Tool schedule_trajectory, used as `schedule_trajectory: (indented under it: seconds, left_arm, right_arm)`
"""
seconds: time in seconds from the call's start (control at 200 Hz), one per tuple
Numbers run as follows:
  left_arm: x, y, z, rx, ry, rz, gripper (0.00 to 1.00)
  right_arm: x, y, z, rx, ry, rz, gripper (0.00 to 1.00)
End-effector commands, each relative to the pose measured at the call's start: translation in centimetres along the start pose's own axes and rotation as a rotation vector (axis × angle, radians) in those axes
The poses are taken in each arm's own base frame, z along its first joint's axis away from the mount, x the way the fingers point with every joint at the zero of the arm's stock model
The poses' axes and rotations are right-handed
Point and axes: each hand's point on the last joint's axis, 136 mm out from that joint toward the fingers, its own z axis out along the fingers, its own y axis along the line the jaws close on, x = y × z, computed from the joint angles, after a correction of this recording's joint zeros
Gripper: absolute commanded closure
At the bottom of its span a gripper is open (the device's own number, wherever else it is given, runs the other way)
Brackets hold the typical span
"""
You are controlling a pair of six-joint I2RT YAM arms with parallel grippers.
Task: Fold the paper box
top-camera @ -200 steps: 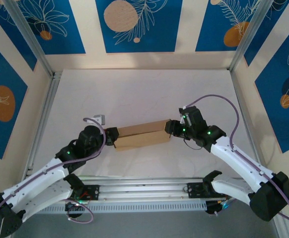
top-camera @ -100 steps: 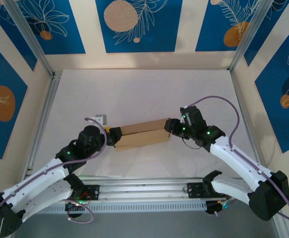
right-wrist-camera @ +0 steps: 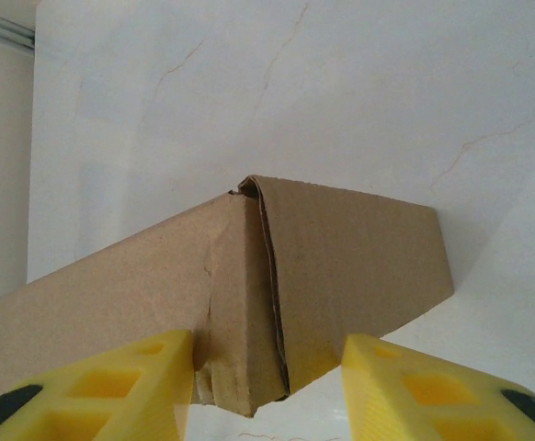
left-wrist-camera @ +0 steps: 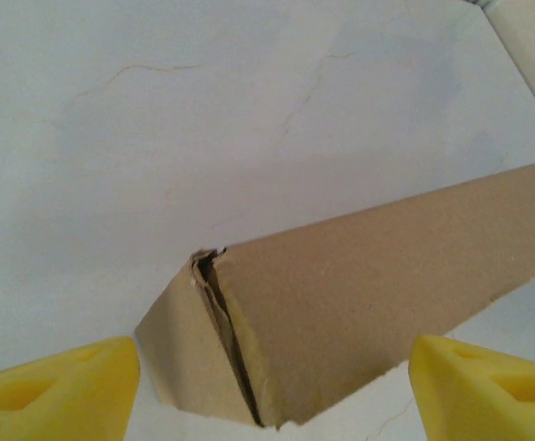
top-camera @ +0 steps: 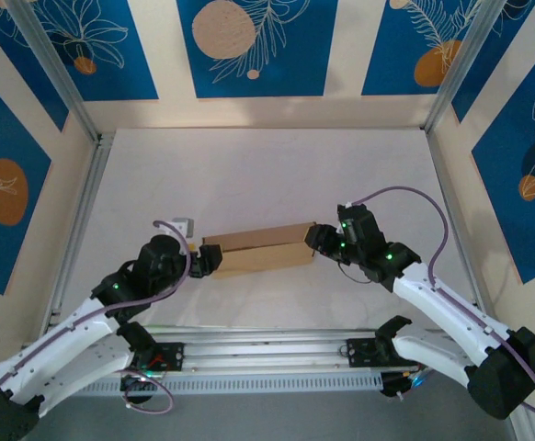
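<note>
box (top-camera: 258, 250), folded into a long flat brown form, is shown held above the white table (top-camera: 249, 175) between the two arms, over the middle. the left claw (top-camera: 209, 258) is seen spread wide at the box's left end, with its yellow fingers (left-wrist-camera: 61, 390) clear of the cardboard on both sides. the right claw (top-camera: 316, 239) is seen closed on the right end, a finger pressed to each face. at both ends a dark seam is visible where the tucked flaps have not seated flush.

risk, as judged: with one end unheld, the stiff flaps may spring back and the left seam may be reopened; the box may also be swung about the right grip, or its corrugated end crushed if it is squeezed harder.

no brand, label or writing is visible on the box.
</note>
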Motion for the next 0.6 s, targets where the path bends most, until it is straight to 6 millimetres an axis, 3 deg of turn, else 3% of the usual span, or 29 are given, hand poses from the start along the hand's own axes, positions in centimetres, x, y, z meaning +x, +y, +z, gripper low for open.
schedule_trajectory:
  seconds: [0.0,0.165,0.475,0.595]
  left_arm:
    - [1.3,0.6,-0.5,-0.005,0.039,-0.025,0.23]
    - [2.2,1.2,-0.5,0.01,0.021,-0.1,0.22]
    - [8.1,4.8,1.5,-0.071,0.12,-0.231,0.31]
    - [8.6,4.5,1.4,-0.044,0.132,-0.236,0.35]
  right_arm:
    - [3.0,-4.6,0.8,0.178,0.099,0.01,0.54]
    - [3.1,-4.6,0.8,0.178,0.105,0.006,0.54]
    - [3.4,-4.9,1.2,0.196,0.129,0.006,0.54]
    - [3.5,-5.0,1.2,0.203,0.133,-0.002,0.54]
